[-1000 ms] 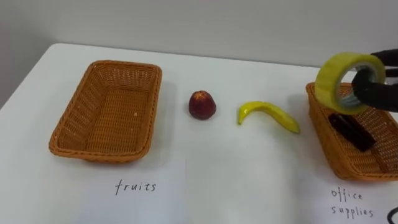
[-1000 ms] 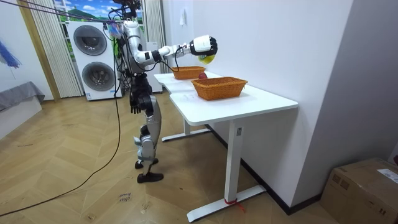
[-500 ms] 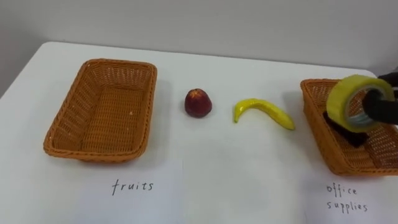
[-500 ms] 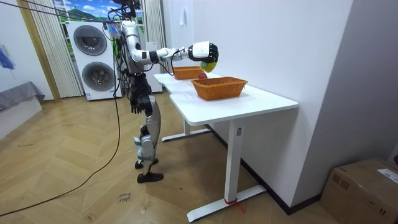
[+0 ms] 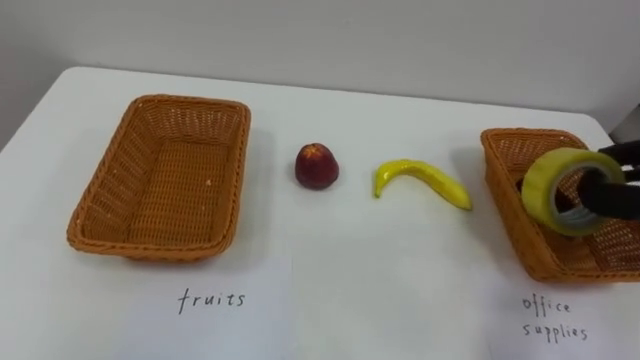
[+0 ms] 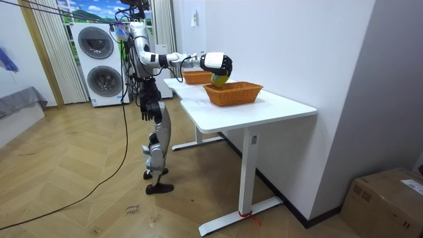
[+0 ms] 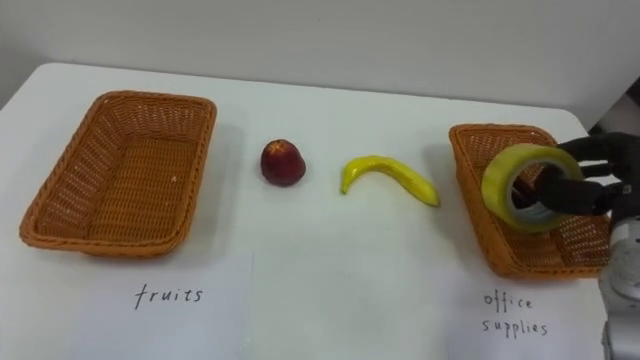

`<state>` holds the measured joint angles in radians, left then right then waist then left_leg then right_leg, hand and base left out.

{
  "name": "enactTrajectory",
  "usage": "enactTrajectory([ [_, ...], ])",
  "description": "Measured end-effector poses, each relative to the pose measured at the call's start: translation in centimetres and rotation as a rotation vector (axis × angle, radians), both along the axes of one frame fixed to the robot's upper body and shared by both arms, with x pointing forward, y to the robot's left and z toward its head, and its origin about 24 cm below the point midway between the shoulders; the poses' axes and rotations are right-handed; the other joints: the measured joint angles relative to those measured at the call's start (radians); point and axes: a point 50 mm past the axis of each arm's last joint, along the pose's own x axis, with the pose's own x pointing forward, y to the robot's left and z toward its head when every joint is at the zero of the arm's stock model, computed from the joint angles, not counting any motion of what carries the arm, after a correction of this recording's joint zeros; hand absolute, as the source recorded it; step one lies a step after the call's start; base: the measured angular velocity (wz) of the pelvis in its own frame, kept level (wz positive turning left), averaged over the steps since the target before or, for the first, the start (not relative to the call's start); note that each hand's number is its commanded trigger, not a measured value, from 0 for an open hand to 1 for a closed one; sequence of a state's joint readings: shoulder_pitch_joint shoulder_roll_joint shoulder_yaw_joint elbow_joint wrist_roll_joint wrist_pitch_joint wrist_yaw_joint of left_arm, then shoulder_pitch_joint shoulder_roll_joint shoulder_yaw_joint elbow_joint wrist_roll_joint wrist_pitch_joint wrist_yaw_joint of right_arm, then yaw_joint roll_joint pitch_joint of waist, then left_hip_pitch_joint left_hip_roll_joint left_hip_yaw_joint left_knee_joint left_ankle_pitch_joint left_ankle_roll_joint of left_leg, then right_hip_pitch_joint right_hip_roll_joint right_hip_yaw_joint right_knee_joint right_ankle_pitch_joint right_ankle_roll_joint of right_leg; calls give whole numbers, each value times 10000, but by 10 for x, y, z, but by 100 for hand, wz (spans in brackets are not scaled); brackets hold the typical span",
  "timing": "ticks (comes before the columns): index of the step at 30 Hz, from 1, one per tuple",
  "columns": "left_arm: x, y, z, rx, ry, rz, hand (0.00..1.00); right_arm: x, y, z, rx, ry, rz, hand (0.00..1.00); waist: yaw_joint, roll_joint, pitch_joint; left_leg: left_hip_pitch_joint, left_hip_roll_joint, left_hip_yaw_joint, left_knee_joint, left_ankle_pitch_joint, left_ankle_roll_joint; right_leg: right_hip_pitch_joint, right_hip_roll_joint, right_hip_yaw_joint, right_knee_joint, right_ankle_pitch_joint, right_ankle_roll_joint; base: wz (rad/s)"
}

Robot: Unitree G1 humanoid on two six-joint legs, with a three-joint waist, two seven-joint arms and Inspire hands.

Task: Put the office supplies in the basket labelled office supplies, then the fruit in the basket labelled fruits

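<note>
The right robot hand (image 5: 615,198) has its dark fingers curled through a glossy yellow tape roll (image 5: 540,180), held on edge just above the woven wicker right basket (image 5: 505,190); on the smooth white worktop (image 5: 350,270) a curved banana (image 5: 420,180) and a round red apple (image 5: 316,166) lie between it and the rectangular wicker left basket (image 5: 100,190); the left robot hand (image 6: 145,107) hangs at the robot's side, and I cannot tell its state.

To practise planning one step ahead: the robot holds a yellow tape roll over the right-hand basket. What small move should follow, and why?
Probably lower the right hand slightly and open it. Its fingers curl through the tape roll, which hangs over the office supplies basket and seemingly does not yet rest in it.
</note>
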<state>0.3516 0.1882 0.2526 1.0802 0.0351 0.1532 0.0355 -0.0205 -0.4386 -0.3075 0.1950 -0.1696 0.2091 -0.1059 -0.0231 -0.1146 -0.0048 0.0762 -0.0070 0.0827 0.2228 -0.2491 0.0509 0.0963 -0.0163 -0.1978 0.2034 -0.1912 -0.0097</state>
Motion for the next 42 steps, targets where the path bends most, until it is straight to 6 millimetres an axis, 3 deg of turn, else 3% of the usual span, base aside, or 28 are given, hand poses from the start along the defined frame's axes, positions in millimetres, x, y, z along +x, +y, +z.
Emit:
enactTrajectory([
  [2,0,0,0,-19,-2,-3,0,0,0,0,1,29,29,59,-12,17,1,0,-1,-2,4,0,0,3,1,7,2,0,0,0],
  [3,0,0,0,-28,-9,-4,0,0,0,0,16,51,64,25,-20,34,-4,0,-1,-2,6,0,0,5,1,9,3,0,0,0],
  [4,0,0,0,-31,-15,-6,0,0,0,0,0,53,67,6,-45,53,-6,6,-1,7,6,0,0,4,0,27,5,0,0,0],
  [5,0,0,0,-36,-15,-4,0,0,-1,1,-17,57,74,0,-48,57,-6,8,-1,8,4,0,0,4,-1,23,7,0,0,0],
  [24,0,0,0,-202,-67,-30,0,0,-3,3,-359,269,281,0,1,96,35,18,1,22,-2,0,0,1,2,40,6,0,0,0],
  [42,0,0,0,-194,-109,-32,0,1,-2,4,-392,210,333,0,-6,112,18,37,0,25,-11,0,0,-4,0,39,9,0,0,0],
])
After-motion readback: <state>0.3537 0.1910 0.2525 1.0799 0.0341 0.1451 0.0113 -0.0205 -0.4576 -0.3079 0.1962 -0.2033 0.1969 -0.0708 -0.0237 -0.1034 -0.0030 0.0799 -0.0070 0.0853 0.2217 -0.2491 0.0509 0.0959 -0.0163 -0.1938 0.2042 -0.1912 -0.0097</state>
